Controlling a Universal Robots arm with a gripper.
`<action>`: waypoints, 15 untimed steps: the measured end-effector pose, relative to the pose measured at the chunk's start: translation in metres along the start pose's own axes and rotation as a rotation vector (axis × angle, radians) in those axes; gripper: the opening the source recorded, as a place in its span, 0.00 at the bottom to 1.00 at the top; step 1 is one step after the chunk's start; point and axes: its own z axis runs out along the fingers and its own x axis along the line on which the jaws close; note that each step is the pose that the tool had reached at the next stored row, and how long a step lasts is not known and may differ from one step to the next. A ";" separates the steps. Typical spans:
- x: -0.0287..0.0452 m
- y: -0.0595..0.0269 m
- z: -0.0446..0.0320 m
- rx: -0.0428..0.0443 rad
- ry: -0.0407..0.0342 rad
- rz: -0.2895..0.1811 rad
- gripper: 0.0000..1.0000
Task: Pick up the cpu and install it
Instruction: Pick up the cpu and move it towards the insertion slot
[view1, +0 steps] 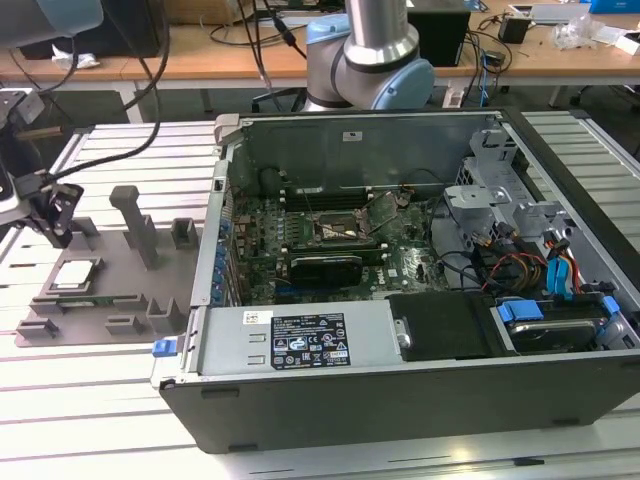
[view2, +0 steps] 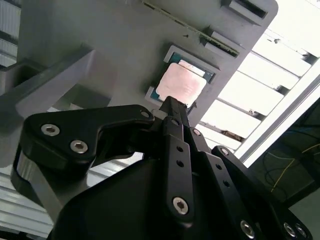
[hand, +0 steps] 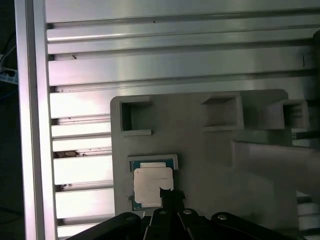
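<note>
While cpu (hand: 150, 182) sits in gray tray (hand: 200, 145) recess, claw (hand: 167, 192) hovers just above it, pressed together, holding nothing.

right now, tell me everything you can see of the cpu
The cpu is a thin, flat square chip with a pale, metallic-looking top plate on a slightly larger, darker base. It lies level and face up in a shallow square recess of the grey holder tray, which rests on the slatted table at the exterior view's left, outside the computer case. The gripper hangs over one edge of it; they do not touch.
</note>
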 end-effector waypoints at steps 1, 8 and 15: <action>0.0011 -0.0014 0.0034 -0.0001 -0.0002 0.000 0.11; 0.0062 -0.0045 0.0234 -0.0001 -0.0001 0.000 0.11; 0.0151 -0.0060 0.0399 -0.0002 -0.0001 0.000 0.11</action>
